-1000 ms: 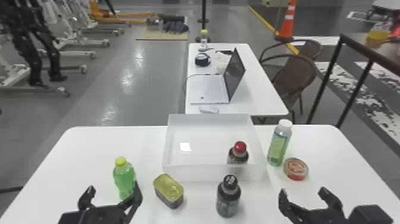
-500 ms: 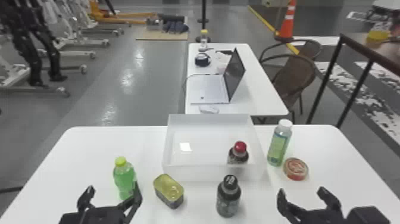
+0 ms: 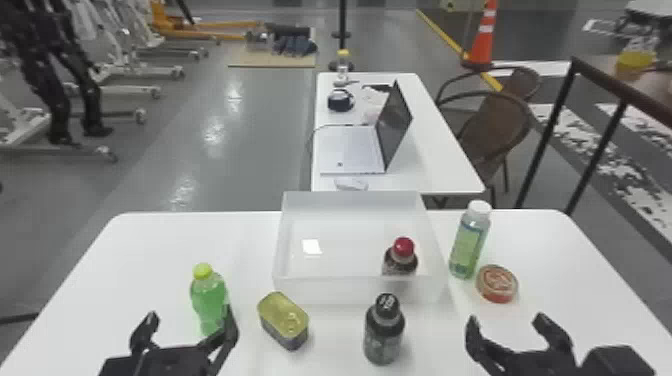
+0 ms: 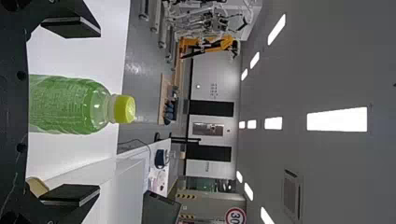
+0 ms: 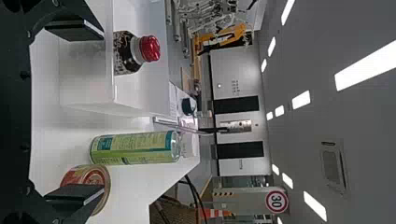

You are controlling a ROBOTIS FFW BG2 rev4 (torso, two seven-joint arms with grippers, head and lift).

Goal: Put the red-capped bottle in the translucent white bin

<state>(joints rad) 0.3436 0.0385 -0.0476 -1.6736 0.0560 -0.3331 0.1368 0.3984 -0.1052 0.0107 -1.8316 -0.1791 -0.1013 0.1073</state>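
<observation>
Both the left gripper (image 3: 191, 317) and the right gripper (image 3: 506, 319) were at the near side, fingers apart and empty. The red-capped bottle (image 3: 401, 261) stood inside the translucent white bin (image 3: 325, 290), near right; placement appeared complete, with no step remaining.

High downward head view, low wrist views

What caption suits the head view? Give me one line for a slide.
Red-capped bottle standing inside the translucent white bin, left gripper and right gripper open in the foreground.
</observation>
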